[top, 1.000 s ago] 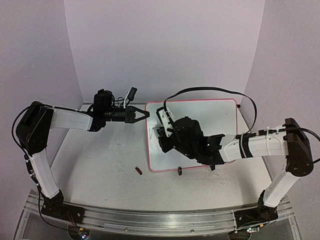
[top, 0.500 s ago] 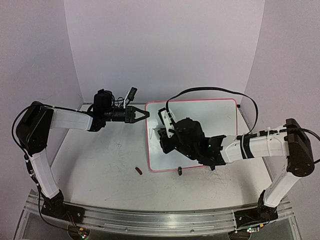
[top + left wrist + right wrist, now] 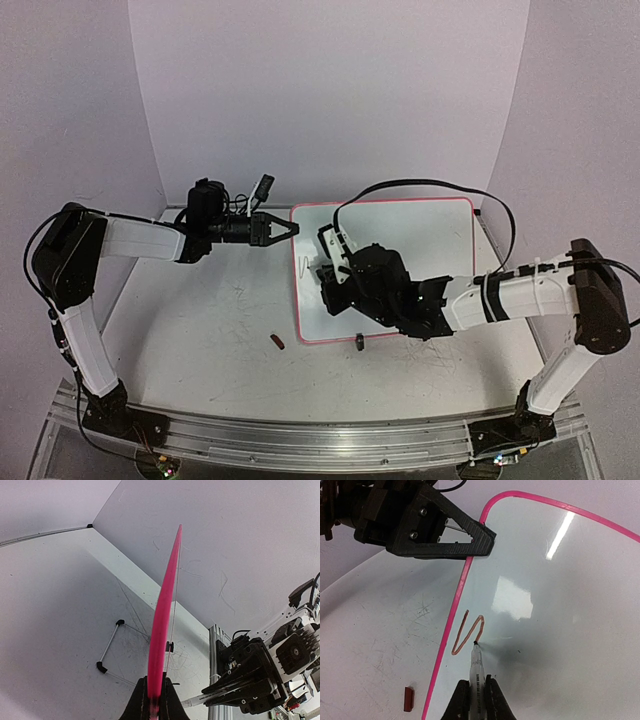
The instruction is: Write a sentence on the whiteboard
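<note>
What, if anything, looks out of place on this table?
Only a small red piece, perhaps the cap of the marker, which lies loose on the scuffed table left of the whiteboard. Nothing looks spilled or broken.

A high camera above and behind me looks down over the whole desk [image 3: 200,330]. My left wrist camera sits close, sighting edge-on along the pink rim of the whiteboard [image 3: 161,620]. My right wrist camera looks down close on that same rim.
</note>
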Available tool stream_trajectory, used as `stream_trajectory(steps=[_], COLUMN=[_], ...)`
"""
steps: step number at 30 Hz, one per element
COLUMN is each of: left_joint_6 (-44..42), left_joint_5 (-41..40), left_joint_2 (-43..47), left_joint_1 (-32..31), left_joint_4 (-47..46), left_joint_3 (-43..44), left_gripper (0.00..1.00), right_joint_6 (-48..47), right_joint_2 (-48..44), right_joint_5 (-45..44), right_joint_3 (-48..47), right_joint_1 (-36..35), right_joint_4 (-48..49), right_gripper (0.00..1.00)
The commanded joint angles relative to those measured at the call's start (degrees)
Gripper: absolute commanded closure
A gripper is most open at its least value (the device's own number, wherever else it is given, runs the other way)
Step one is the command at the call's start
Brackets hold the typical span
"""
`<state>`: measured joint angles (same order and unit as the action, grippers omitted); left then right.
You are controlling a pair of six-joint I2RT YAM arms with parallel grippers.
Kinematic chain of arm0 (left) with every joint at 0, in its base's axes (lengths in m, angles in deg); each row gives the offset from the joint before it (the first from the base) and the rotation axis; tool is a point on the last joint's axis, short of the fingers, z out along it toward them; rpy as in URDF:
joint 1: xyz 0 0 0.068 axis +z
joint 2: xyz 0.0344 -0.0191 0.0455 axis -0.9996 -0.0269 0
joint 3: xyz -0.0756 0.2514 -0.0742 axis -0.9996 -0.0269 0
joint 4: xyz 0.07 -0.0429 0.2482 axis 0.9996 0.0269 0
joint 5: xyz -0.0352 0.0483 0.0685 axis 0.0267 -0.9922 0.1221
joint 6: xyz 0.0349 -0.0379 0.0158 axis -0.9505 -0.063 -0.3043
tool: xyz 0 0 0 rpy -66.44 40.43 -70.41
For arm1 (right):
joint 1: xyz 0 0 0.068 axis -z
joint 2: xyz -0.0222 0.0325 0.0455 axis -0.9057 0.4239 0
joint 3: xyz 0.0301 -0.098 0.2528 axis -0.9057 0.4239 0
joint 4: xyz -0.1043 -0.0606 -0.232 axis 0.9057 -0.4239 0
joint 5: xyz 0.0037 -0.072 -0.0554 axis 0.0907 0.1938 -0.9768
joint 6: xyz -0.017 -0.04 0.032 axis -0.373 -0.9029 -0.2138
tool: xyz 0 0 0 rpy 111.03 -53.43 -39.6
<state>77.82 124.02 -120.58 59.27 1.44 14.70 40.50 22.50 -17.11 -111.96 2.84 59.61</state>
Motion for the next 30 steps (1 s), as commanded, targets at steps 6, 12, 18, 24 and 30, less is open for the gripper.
stream_trajectory(steps=[6,12,18,24,30], left_joint_6=[1.54,1.63,1.63,1.63,1.63], left_joint_5=[0.43,0.43,0.43,0.42,0.48], left_joint_2=[-0.17,-0.17,-0.25,-0.23,-0.08], left_joint_1=[-0.89,-0.87,-0.92,-0.92,-0.93], left_joint_4=[1.09,1.09,1.09,1.09,1.09], left_joint_3=[0.84,0.78,0.75,0.75,0.75], left_gripper=[1.0,1.0,1.0,1.0,1.0], right_joint_6=[2.58,3.31,3.35,2.41,2.04], right_joint_2=[-1.66,-1.81,-1.56,-0.99,-0.4], right_joint_5=[-1.98,-2.3,-3.19,-4.56,-5.93], right_joint_3=[2.27,2.76,2.42,0.9,-0.24], right_joint_1=[-0.49,-0.83,-0.91,-0.9,-0.9], right_joint_4=[-2.7,-2.86,-2.79,-2.35,-2.24], right_gripper=[1.0,1.0,1.0,1.0,1.0])
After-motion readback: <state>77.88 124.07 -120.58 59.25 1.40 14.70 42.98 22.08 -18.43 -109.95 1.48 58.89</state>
